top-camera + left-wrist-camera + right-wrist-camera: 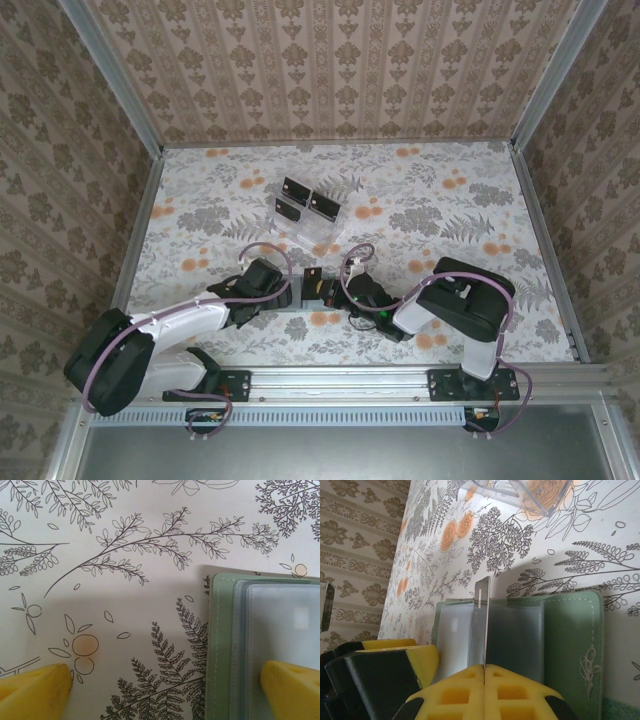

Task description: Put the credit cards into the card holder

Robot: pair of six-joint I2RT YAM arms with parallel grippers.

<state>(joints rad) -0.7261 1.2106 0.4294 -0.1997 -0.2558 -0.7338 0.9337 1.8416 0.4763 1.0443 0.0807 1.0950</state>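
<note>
Right jaws pinching credit card (483, 620), upright over card holder (570, 645)

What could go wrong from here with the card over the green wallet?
The thin black card, pinched at one end by the shut right gripper, may twist or miss the clear pocket. The flat grey-green card holder lies open with just one yellow finger of the open left gripper over it, so it may slide.
</note>
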